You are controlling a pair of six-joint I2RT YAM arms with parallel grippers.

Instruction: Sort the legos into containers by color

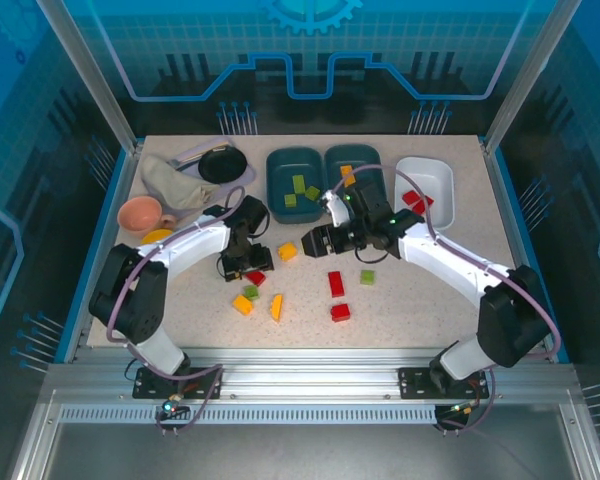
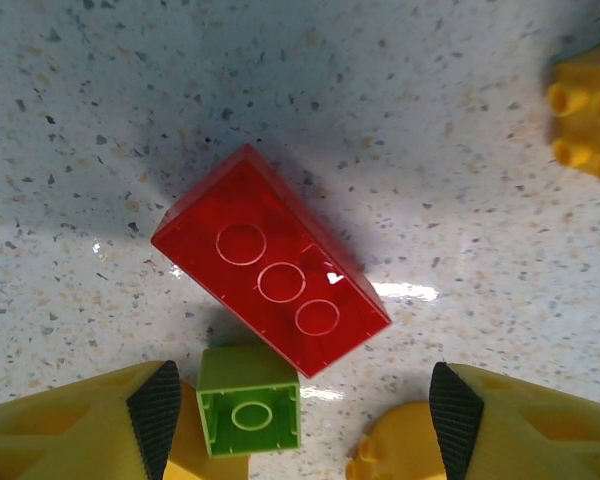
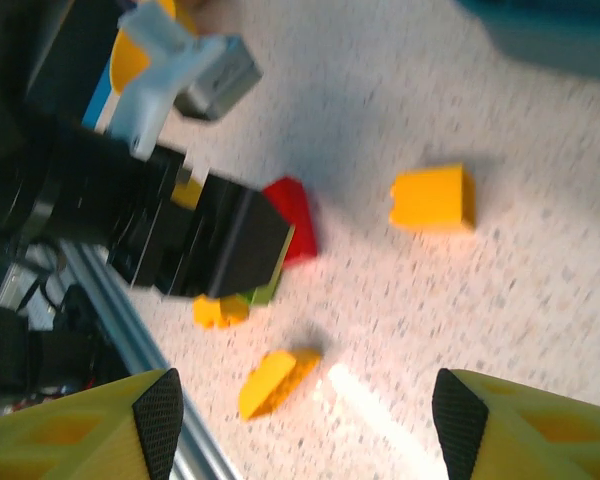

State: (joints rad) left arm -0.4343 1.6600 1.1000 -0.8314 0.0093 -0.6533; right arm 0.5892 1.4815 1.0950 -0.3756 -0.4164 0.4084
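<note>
Nearest pads: we see the black pads [image 2: 156,408] of the left gripper [image 2: 300,412] at the bottom of its wrist view, spread wide and clasping nothing.
Between those pads: a light green square plastic brick [image 2: 248,415] lies hollow side up, clear of both pads.
Just beyond: a red oblong plastic brick [image 2: 270,285] lies slantwise on the speckled beige tabletop [image 2: 380,100], its near corner at the green one's edge; we cannot tell whether they touch.
Around them: an orange-yellow studded plastic brick [image 2: 585,120] lies at the upper right, and another orange-yellow piece [image 2: 395,452] lies beside the right-hand pad.
Right arm: from above, the right gripper [image 1: 308,243] reaches leftward over the tabletop; in its wrist view its fingers [image 3: 160,410] stand well apart with nothing between them.
Ahead of it: an orange-yellow square brick [image 3: 435,198] sits alone, near the fingertips.
Loose legos: in the top view we find a second red oblong brick [image 1: 336,283], a green square brick [image 1: 367,277] and a red square brick [image 1: 340,312] between the arms.
Left-hand tub: the left-hand dark teal plastic tub [image 1: 276,172] holds green bricks [image 1: 298,183].
Middle tub: the middle dark teal plastic tub [image 1: 372,158], partly behind the right arm, holds an orange-yellow brick [image 1: 347,175].
White tub: the white plastic tub [image 1: 437,172] at the right holds red bricks [image 1: 412,198].
Far left corner: a pink round bowl [image 1: 140,213], a yellow round bowl [image 1: 155,236], a black round dish [image 1: 223,165] and a crumpled beige cloth [image 1: 170,180] lie together.
</note>
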